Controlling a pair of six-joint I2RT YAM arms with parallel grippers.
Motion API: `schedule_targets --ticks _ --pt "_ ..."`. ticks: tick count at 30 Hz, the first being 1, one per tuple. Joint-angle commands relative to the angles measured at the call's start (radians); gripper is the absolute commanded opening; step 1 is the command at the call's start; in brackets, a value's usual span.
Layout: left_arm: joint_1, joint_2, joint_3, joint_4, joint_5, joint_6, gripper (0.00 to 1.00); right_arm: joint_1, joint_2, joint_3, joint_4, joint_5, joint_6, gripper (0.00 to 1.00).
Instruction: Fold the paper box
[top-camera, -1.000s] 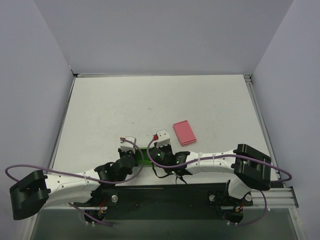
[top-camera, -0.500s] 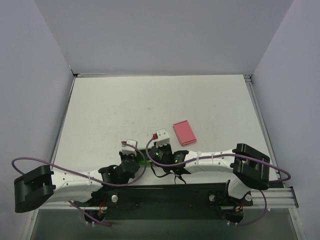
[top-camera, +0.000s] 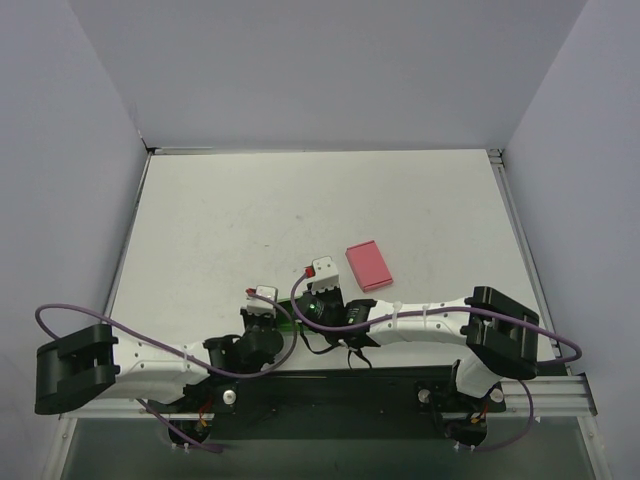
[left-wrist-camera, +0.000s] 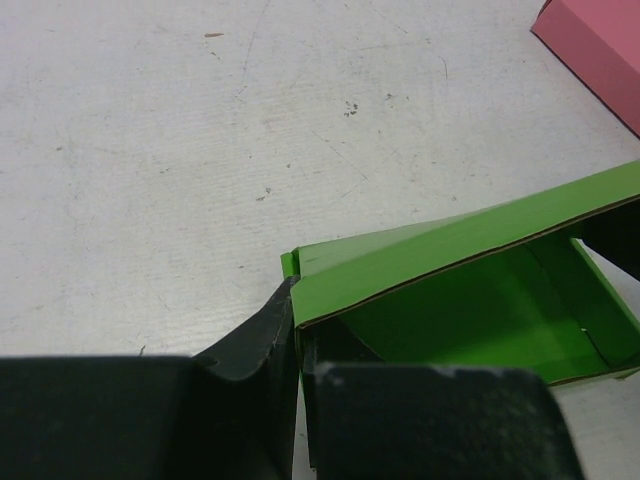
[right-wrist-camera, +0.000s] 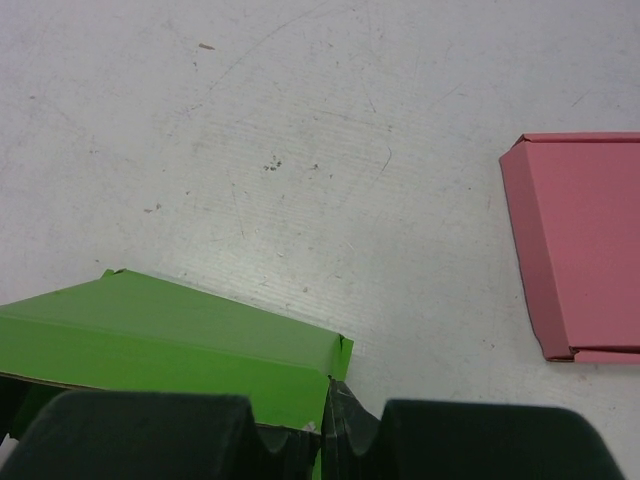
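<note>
The paper box (left-wrist-camera: 450, 290) is bright green thin card, open, with its inside showing in the left wrist view. It lies near the table's front edge between both grippers, and only a sliver of it (top-camera: 288, 311) shows in the top view. My left gripper (left-wrist-camera: 298, 335) is shut on the box's left end wall. My right gripper (right-wrist-camera: 328, 415) is shut on the right end wall of the box (right-wrist-camera: 170, 340). In the top view the left gripper (top-camera: 263, 305) and right gripper (top-camera: 318, 290) stand close together over the box.
A flat pink box (top-camera: 368, 265) lies on the white table just right of and beyond the grippers; it also shows in the left wrist view (left-wrist-camera: 600, 50) and the right wrist view (right-wrist-camera: 580, 240). Grey walls enclose the table (top-camera: 250, 210).
My left arm has shifted to the right, bringing its gripper slightly closer to the right gripper. The right gripper has barely moved. Both stay shut on the green box.
</note>
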Motion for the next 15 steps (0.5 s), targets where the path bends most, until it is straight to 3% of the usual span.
schedule_targets --ticks 1,15 --pt "-0.045 0.035 0.007 -0.004 0.121 -0.033 0.05 0.016 -0.017 0.064 0.078 -0.048 0.050 0.00" --pt "-0.126 0.208 0.064 -0.001 0.021 -0.053 0.05 0.001 -0.028 0.093 0.059 -0.043 0.070 0.00"
